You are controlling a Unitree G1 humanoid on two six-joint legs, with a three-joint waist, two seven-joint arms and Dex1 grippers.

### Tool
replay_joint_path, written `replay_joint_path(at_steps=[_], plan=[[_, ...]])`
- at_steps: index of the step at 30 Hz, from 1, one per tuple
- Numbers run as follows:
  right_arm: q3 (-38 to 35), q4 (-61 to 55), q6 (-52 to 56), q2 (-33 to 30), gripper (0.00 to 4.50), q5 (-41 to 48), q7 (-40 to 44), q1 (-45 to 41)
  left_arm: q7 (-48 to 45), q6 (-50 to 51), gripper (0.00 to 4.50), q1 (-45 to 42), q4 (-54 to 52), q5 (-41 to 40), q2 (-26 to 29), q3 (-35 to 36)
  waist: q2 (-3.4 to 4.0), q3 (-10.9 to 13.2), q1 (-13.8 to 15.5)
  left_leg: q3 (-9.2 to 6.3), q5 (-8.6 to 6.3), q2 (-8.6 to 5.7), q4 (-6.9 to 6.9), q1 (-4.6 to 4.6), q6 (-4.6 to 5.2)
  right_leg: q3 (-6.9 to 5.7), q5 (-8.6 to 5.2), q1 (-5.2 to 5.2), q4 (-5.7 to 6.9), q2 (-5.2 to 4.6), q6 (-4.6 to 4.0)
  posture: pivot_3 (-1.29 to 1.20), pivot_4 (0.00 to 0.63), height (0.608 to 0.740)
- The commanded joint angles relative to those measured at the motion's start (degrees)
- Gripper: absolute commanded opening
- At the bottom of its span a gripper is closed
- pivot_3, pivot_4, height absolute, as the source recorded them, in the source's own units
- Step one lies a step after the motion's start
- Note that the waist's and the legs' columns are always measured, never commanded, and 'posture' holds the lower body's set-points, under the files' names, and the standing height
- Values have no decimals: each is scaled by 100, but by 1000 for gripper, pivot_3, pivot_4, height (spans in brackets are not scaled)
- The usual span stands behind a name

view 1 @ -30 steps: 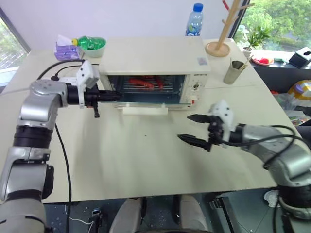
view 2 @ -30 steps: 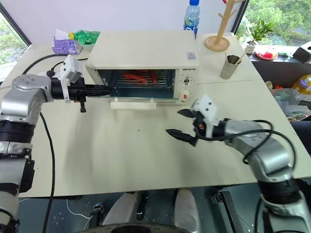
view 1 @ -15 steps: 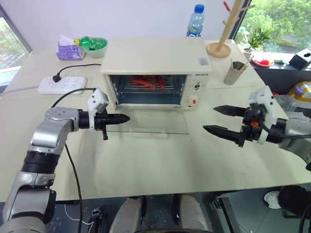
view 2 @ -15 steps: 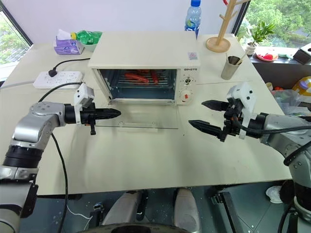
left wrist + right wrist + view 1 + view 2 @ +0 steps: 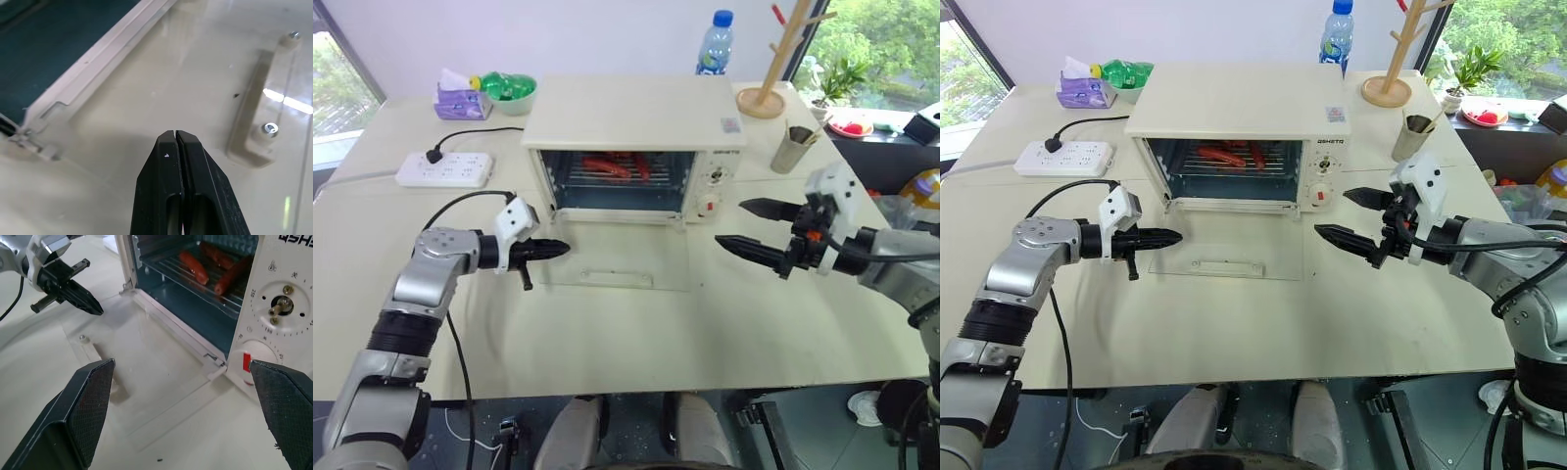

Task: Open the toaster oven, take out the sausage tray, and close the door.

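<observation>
The toaster oven (image 5: 1234, 127) is found at the bench's (image 5: 1234, 323) far middle, its door (image 5: 1224, 257) folded down flat. The sausage tray (image 5: 1229, 157) is seen inside the oven. The left gripper (image 5: 1170, 236), jaws pressed together, is held at the door's left edge; the right gripper (image 5: 1344, 215), jaws spread, is held right of the oven.

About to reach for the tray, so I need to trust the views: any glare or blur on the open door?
Left wrist view: bright glare streaks beside the handle on the glass door, and the shut left claw is sharp. Right wrist view: the clear door is hard to make out against the table, while the sausages are sharp. Head views: even daylight.
</observation>
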Motion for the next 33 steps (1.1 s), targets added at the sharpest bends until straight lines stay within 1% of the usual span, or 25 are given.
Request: replay_joint_path(at_steps=[1,3,6,8,9,10,11,13,14,17,21,24,25,26,29,33], plan=[[-38,-69,-117,-2,4500,5,-8,-142,-7,348,28,-33,-166,-184,86,200,0,0,-1,0,0,0,0,0,0,0,0,0,0,0,0,0,150,739],[7,-62,-118,-11,4500,-3,9,-193,-153,962,28,-50,-624,-755,241,570,-1,1,-9,-1,0,0,0,-1,0,0,0,0,0,1,0,0,150,739],[107,2,-171,-37,4500,-108,36,-307,-370,2120,829,-30,-1277,-1745,572,1190,-9,6,-51,-4,0,3,0,-16,0,-2,0,-17,1,4,1,0,150,739],[187,68,-175,-17,4500,-172,-8,-416,-365,2789,1805,-26,-1590,-2314,792,1572,-7,5,-83,-4,0,3,-2,-21,1,-2,0,-25,2,4,0,0,150,739],[224,91,-158,5,4500,-181,-36,-470,-313,3079,2404,-30,-1717,-2556,880,1748,-6,5,-94,-4,-1,3,-3,-20,1,-1,0,-25,3,4,1,0,150,739],[287,89,-164,31,4500,-212,-55,-512,-252,3326,2865,-23,-1815,-2773,959,1933,-6,5,-119,-4,-1,3,-4,-20,1,-2,0,-25,3,4,1,0,150,739],[356,71,-185,57,4500,-251,-65,-540,-189,3516,3291,-13,-1886,-2940,1021,2082,-6,5,-125,-4,-1,2,-4,-20,2,-2,0,-25,3,4,1,0,150,739],[507,9,-232,140,4500,-303,-71,-589,-40,3695,4352,24,-1978,-3100,1093,2282,-6,5,-134,-5,-1,2,-3,-20,1,-2,-1,-24,3,4,1,0,150,739],[586,-12,-257,200,4500,-325,-90,-629,18,3693,4437,59,-2001,-3099,1119,2322,-7,5,-134,-5,-1,2,-2,-19,1,-2,-1,-23,3,4,1,0,150,739],[864,0,-352,408,4500,-485,-185,-839,123,3576,4437,173,-2071,-3004,1196,2293,-7,5,-134,-4,-1,2,-2,-18,1,0,0,-23,3,3,0,0,150,739],[1754,137,-711,492,4500,-1418,-322,-1210,240,3587,4437,213,-2244,-3026,1214,2168,-7,5,-144,-3,0,2,-2,-19,1,0,0,-24,3,4,0,0,150,739],[2095,400,-851,773,4500,-1830,-521,-1514,439,3479,4437,166,-2221,-2903,1127,2069,-7,5,-141,-3,-1,2,-3,-19,0,0,0,-25,2,3,0,0,150,739],[2214,495,-957,884,3964,-2003,-588,-1619,479,3423,4500,156,-2199,-2855,1110,2021,-7,5,-140,-3,-1,1,-2,-19,0,1,0,-25,3,3,0,0,150,739],[2481,665,-1165,1033,3700,-2363,-711,-1791,483,3390,4500,165,-2205,-2829,1113,1975,-7,5,-141,-4,0,1,-3,-19,-1,1,0,-25,3,4,-1,0,150,739],[3299,1144,-2105,1148,2260,-3625,-888,-2145,484,3400,4500,176,-2248,-2864,1128,1946,-7,5,-153,-4,0,0,-3,-19,-2,1,0,-27,3,4,-1,0,150,739],[3753,1792,-2939,1491,2260,-4494,-1078,-2468,506,3409,4500,215,-2296,-2897,1138,1939,-7,5,-160,-4,1,0,-7,-19,-4,1,0,-30,5,6,-1,0,150,739]])
